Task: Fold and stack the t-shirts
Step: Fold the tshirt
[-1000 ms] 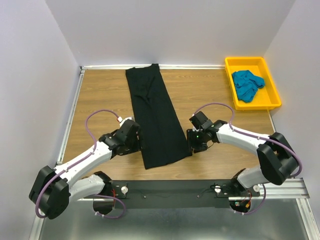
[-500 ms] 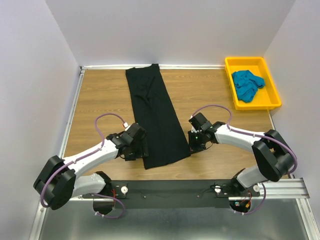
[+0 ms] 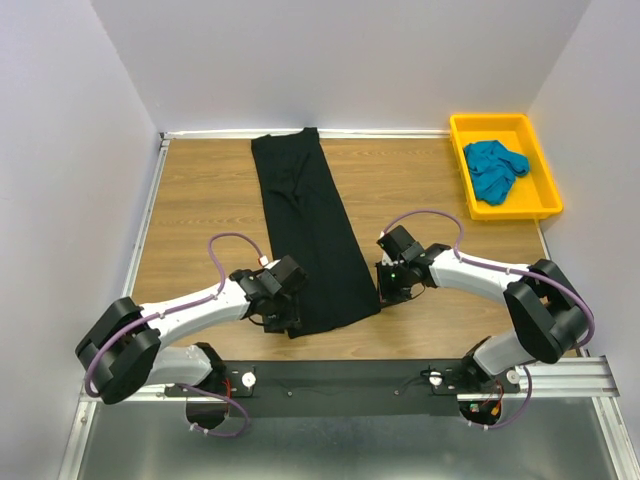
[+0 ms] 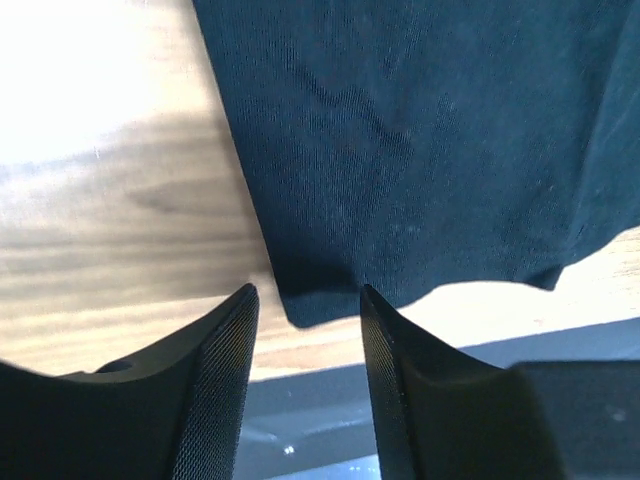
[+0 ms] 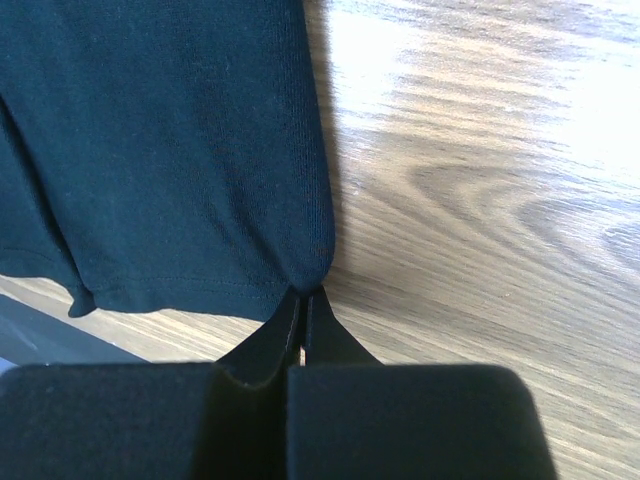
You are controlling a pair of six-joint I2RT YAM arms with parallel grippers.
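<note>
Both arms reached low from the near edge of the table [image 3: 200, 200], elbows thrown outward and wrists turned in toward the near hem of the black t-shirt [image 3: 310, 230]. The shirt lay as a long narrow strip from the far edge down the table's middle. The left hand [image 3: 288, 320] sat at the hem's left corner, the right hand [image 3: 384, 292] at its right corner.

The overhead view hid the fingertips; the wrist views showed them. The left fingers [image 4: 225, 360] stood apart, unclenched, with the cloth corner lying between them (contact could not be told). The right fingers [image 5: 262, 350] were clenched, pinching the stitched hem corner.

The cloth was a fine matte knit, the table glossy wood grain. The teal t-shirt [image 3: 493, 168] lay crumpled in the yellow plastic tray [image 3: 540, 207] at the far right corner
</note>
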